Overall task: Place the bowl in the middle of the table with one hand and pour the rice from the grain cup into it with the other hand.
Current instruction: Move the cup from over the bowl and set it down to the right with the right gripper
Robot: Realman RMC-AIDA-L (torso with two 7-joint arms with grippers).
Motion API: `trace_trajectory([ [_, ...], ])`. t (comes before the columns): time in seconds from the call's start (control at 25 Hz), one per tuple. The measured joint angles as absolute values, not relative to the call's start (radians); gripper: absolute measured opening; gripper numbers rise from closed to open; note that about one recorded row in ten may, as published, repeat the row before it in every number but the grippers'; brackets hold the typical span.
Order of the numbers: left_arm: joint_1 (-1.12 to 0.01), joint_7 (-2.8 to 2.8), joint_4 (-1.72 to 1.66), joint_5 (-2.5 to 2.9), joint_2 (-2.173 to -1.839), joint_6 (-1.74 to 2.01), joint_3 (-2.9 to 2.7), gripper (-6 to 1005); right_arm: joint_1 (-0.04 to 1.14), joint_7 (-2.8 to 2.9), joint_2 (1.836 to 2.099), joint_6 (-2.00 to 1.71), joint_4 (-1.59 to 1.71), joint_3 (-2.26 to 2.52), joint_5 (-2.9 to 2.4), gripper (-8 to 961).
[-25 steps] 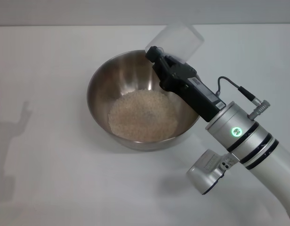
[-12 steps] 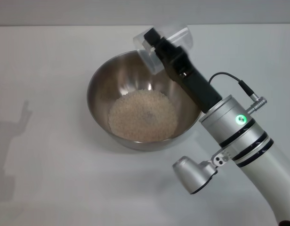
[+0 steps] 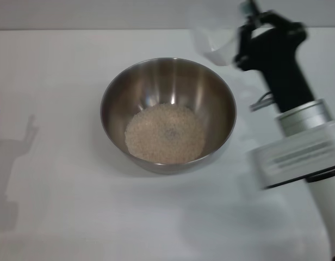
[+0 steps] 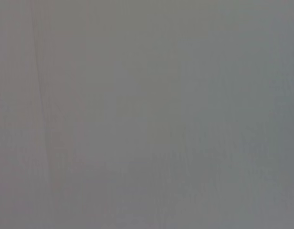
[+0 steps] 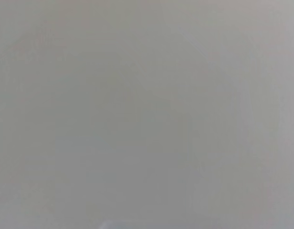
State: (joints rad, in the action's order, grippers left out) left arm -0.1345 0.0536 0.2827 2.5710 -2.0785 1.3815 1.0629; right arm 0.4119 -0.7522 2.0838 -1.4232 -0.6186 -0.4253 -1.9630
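Now | right gripper [image 3: 241, 41] far right, grasping the cup [image 3: 213, 38], probably empty | rice [image 3: 165, 133] in bowl [image 3: 116, 95], table [image 3: 59, 206] centre | left gripper unseen.

Bowl [image 3: 168, 115]: stainless steel, brushed interior with soft sheen and streaked reflections.
Rice [image 3: 165, 133]: matt, granular, off-white mass.
Grain cup [image 3: 213, 38]: thin translucent plastic, smooth, faintly glossy.
Right hand [image 3: 244, 41]: matt black plastic housing; the arm behind it is satin silver metal.
Surface [image 3: 59, 81]: plain white, smooth, matt.
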Motion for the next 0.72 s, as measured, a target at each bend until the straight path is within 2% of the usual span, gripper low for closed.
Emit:
trace_trajectory([
  [0.28,-0.135,0.054,0.283,2.571,-2.078,1.385,1.055,859,0.422,-0.1,2.084,-1.479,-0.355,-0.461,-1.969,19],
  [0.72,-0.133,0.054,0.282,2.571,-2.078,1.383,1.051,859,0.426,0.004,2.084,-1.331,-0.185,-0.552,-1.963,19],
])
